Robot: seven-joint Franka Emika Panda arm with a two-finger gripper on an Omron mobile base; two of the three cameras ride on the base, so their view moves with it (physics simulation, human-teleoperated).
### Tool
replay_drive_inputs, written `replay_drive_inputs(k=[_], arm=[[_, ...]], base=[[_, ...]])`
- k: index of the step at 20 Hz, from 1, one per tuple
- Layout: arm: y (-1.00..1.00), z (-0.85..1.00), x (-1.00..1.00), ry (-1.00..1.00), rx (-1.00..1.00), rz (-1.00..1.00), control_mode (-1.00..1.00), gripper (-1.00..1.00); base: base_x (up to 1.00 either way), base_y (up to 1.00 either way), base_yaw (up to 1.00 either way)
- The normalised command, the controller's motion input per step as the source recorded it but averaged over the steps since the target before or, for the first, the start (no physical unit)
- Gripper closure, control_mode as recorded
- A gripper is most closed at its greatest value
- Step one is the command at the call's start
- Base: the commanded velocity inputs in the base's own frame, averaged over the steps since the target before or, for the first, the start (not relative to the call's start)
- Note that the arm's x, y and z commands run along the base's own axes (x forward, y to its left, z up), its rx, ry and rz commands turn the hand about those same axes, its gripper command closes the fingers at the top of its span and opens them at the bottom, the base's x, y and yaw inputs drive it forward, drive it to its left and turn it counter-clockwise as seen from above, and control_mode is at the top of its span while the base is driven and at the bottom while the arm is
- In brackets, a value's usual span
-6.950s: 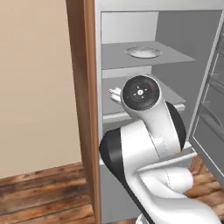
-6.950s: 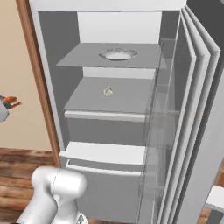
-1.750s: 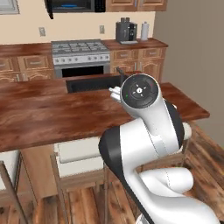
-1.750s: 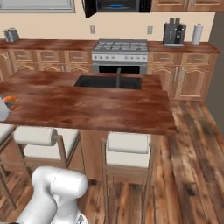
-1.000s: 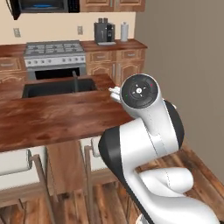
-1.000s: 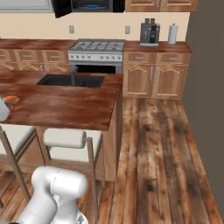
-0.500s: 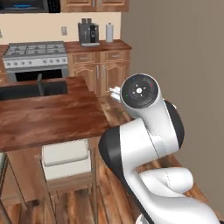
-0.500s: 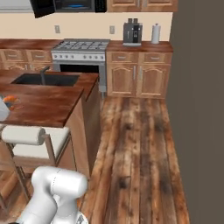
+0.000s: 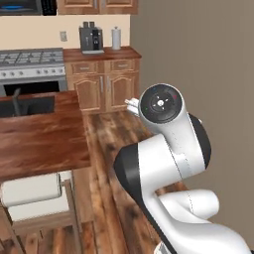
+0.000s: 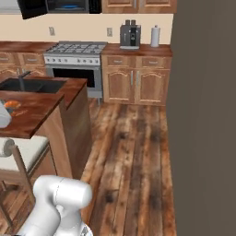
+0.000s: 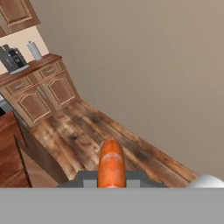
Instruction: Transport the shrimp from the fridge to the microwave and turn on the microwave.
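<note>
The white arm (image 9: 168,163) folds up from its base and bends back at a dark-banded elbow, its round joint cap facing the left base camera, well apart from the wooden island counter (image 9: 42,141) and higher than its top. The gripper (image 11: 112,181) points out over the plank floor, jaws closed tight on the shrimp (image 11: 111,164), which sticks out between them.
</note>
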Motion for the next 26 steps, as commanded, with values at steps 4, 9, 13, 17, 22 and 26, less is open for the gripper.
replay_drive_inputs(k=[4, 9, 13, 17, 22, 26], arm=[[0.00, 0.00, 0.00, 0.00, 0.00, 0.00, 1.00, 1.00], [0.00, 0.00, 0.00, 0.00, 0.00, 0.00, 1.00, 1.00], [0.00, 0.00, 0.00, 0.00, 0.00, 0.00, 1.00, 1.00], [0.00, 0.00, 0.00, 0.00, 0.00, 0.00, 1.00, 1.00], [0.00, 0.00, 0.00, 0.00, 0.00, 0.00, 1.00, 1.00], [0.00, 0.00, 0.00, 0.00, 0.00, 0.00, 1.00, 1.00]], base=[[0.70, -0.39, 0.16], [0.73, -0.39, 0.15], [0.70, -0.42, 0.13], [0.68, -0.47, 0.10], [0.70, -0.45, 0.10], [0.71, -0.42, 0.13]])
